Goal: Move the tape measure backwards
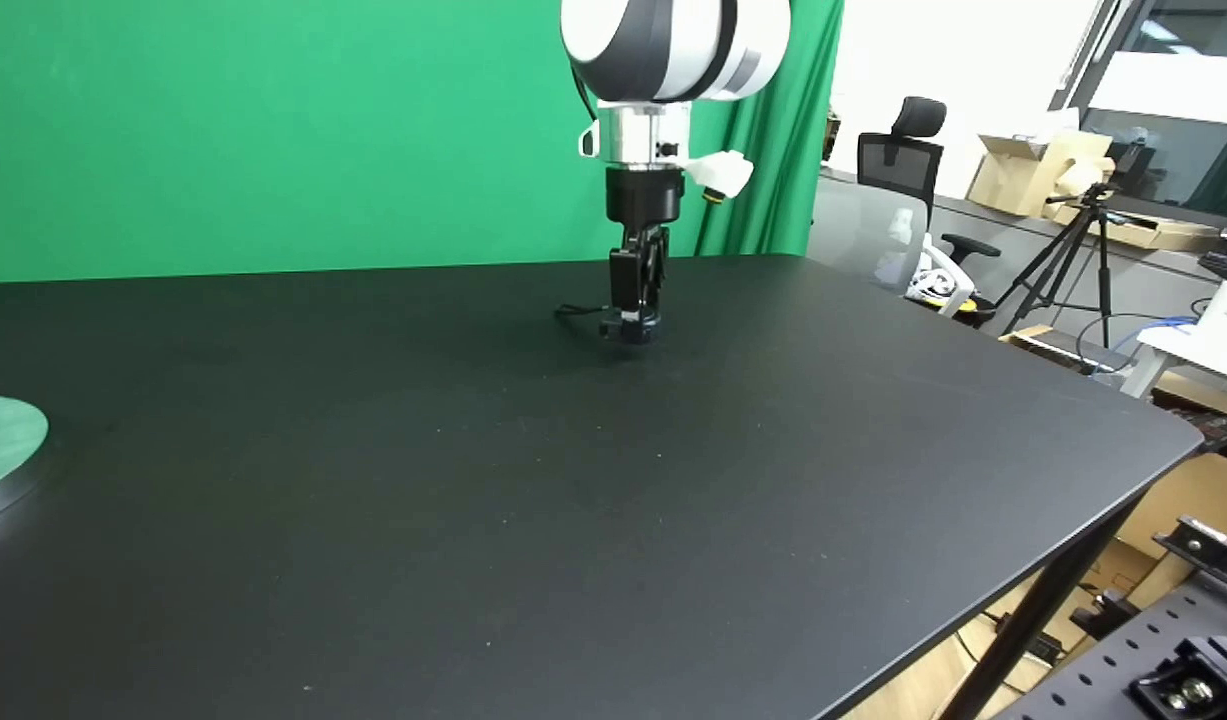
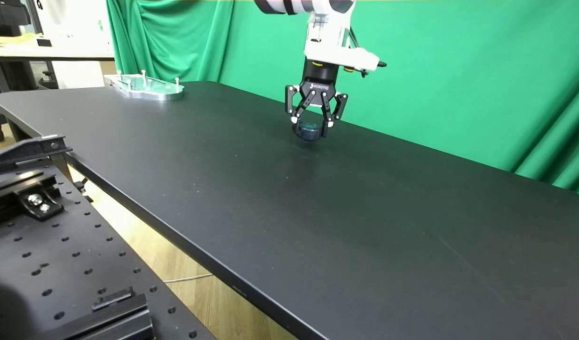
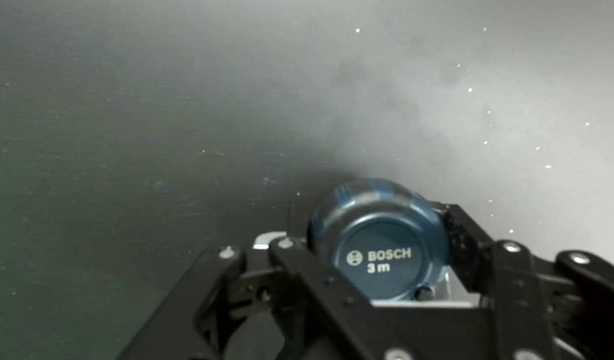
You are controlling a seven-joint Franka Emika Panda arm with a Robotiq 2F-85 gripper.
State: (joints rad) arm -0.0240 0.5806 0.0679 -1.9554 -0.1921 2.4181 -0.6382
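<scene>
We have the round blue-and-black plastic-looking tape measure (image 3: 379,242) between the jaws (it reads BOSCH 3 m). Black two-finger gripper (image 2: 310,130) is clamped on it, spread only to its width: fingers (image 2: 324,130) at 9 and 3 o'clock around it. Thin dark strip (image 1: 577,310) sticks out toward 10 o'clock. We can't tell if the tape measure touches the flat black table (image 1: 473,450).
</scene>
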